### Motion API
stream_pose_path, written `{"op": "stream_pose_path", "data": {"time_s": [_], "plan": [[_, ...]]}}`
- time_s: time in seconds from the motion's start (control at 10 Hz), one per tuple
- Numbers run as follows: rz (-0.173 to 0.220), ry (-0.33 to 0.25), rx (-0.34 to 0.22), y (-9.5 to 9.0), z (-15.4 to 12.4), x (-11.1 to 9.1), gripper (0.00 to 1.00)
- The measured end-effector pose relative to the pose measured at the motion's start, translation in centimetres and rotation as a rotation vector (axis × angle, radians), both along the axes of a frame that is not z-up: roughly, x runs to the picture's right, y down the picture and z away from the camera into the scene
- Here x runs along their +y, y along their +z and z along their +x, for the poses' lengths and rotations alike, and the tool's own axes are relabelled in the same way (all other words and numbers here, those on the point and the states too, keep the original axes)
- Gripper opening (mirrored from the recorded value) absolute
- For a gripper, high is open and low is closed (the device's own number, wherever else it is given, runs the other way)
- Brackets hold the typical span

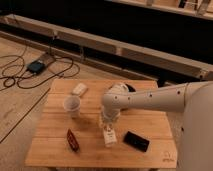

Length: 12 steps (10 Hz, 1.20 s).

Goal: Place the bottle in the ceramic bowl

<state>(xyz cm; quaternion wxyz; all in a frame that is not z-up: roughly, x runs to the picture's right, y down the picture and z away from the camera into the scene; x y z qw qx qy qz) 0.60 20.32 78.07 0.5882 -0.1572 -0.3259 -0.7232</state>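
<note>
The gripper (106, 124) is closing on the top of the bottle (109, 137), which is standing toward the table's (55, 150) six o'clock edge. Whether it is gripping, I cannot tell. It is needing a firm mid-body hold before lifting toward the bowl (131, 88) at one o'clock.

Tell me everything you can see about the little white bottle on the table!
The bottle is small, slim and white, and looks like plastic, with a label showing small dark marks. It seems to stand on the wooden table, near the front edge, between a dark red packet and a flat black object, touching neither. The robot's pincer is closing on its top end, so that end is hidden; whether it grips the bottle I cannot tell.
</note>
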Motion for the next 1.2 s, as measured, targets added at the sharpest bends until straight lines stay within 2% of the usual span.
{"op": "stream_pose_path", "data": {"time_s": [0.2, 0.3, 0.5, 0.7, 0.8, 0.9, 1.2], "plan": [[0.009, 0.001, -0.045, -2.2, -0.8, -1.7, 0.0], [0.032, 0.006, -0.064, -3.2, -0.9, -3.7, 0.0], [0.075, 0.011, -0.059, -3.0, -0.1, -6.7, 0.0], [0.123, 0.012, -0.022, -1.2, 1.6, -10.8, 0.0], [0.137, 0.016, -0.013, -0.5, 1.9, -12.1, 0.0], [0.154, 0.011, 0.005, 1.1, 2.2, -13.7, 0.0], [0.186, 0.016, 0.051, 4.7, 3.2, -16.8, 0.0]]}}
